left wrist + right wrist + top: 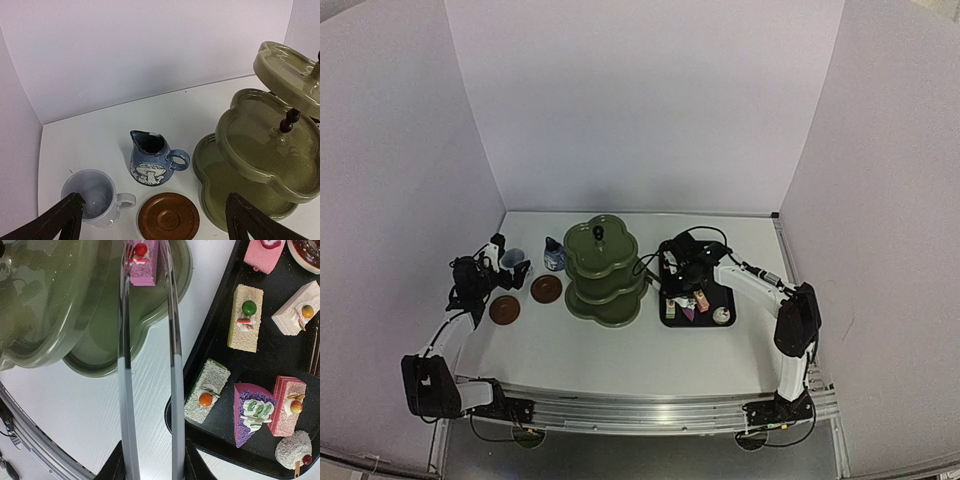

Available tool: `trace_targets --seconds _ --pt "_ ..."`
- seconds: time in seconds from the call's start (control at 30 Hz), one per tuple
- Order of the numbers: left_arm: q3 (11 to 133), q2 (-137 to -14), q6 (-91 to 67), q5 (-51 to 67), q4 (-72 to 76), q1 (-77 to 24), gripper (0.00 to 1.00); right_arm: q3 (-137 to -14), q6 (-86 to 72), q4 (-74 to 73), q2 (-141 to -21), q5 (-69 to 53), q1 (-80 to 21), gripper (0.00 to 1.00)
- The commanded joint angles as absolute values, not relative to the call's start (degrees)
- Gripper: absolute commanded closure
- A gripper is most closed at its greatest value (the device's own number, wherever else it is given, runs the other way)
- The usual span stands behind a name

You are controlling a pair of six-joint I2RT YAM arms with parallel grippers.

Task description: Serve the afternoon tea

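At stand (pixel 100 340) lowest tier, between tips of tongs (pixel 172 365): one pink cake (pixel 143 265). Right gripper (pixel 152 460) clasps tongs; left gripper (pixel 155 200) wide open, empty.

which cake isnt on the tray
The purple slice with a red cherry, between the tongs over the green stand; the others lie on the black tray.

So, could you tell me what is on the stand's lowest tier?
One pink cake, between the tips of the tongs; the stand's upper tier hides the rest.
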State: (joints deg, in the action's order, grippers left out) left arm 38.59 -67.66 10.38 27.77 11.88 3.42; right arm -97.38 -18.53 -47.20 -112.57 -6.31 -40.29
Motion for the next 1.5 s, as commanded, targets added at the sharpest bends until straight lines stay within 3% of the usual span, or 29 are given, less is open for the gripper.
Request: trace_targets --seconds 0.0,0.23,0.9,1.47 --pt "38.24 -67.11 11.07 27.32 11.91 3.26 0.0 -100.02 -19.27 -45.78 -111.07 -7.6 -40.7 0.67" --pt "37.95 -66.87 11.34 27.25 11.76 3.31 0.0 -98.67 -19.96 -45.79 -109.17 -6.81 -40.7 0.72" --pt "37.33 -66.91 11.83 27.42 11.69 3.32 0.0 -93.68 -22.64 -45.76 -103.71 -3.99 -40.7 0.74" --pt "37.7 -67.07 11.8 27.75 11.64 3.3 0.0 -88.5 -21.99 -54.86 -95.49 6.99 -41.75 0.66"
